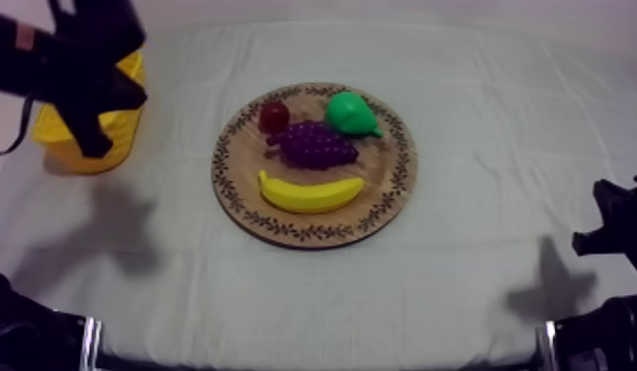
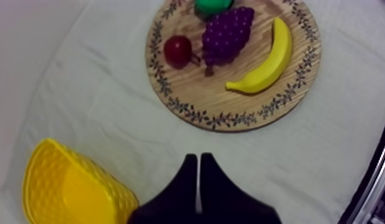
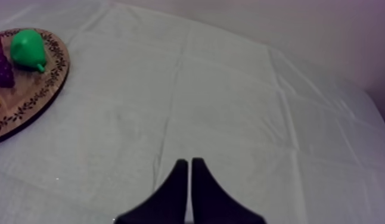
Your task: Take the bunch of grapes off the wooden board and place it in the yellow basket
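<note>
The purple bunch of grapes (image 1: 315, 145) lies in the middle of the round wooden board (image 1: 389, 197), between a small red fruit (image 1: 274, 116), a green pear (image 1: 352, 113) and a banana (image 1: 311, 192). At the table's far left stands the yellow basket (image 1: 125, 128), and my left gripper (image 1: 93, 146) hangs over it, well apart from the board. In the left wrist view its fingers (image 2: 189, 173) lie together as a narrow wedge, shut on nothing, between the basket (image 2: 81, 182) and the grapes (image 2: 227, 36). My right gripper (image 3: 189, 165) is also shut on nothing, over bare cloth beside the board (image 3: 34, 95).
The right arm (image 1: 618, 232) rests low at the table's right edge. Wide open cloth lies between board and basket and all around the board's front and right.
</note>
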Action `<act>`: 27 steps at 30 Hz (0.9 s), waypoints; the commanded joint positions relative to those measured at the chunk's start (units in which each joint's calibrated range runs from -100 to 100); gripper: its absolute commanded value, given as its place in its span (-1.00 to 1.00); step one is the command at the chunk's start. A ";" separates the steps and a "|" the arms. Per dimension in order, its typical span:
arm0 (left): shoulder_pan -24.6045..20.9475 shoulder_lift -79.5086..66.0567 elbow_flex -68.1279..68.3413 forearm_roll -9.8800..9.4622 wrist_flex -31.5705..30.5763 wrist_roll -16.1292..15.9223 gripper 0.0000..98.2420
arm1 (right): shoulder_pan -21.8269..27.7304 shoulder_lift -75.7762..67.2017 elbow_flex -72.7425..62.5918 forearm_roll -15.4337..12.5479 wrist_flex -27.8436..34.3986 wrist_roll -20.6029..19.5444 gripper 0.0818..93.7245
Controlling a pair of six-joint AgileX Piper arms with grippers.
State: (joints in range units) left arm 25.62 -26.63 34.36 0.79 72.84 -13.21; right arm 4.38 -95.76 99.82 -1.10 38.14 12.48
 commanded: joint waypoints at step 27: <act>7.67 43.53 -41.77 -4.46 10.96 -1.49 -1.00 | -0.02 0.00 -0.04 0.00 0.00 0.00 -0.99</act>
State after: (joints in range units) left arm 33.26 14.92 -4.91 -3.66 83.70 -14.72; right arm 4.38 -95.76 99.82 -1.10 38.14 12.48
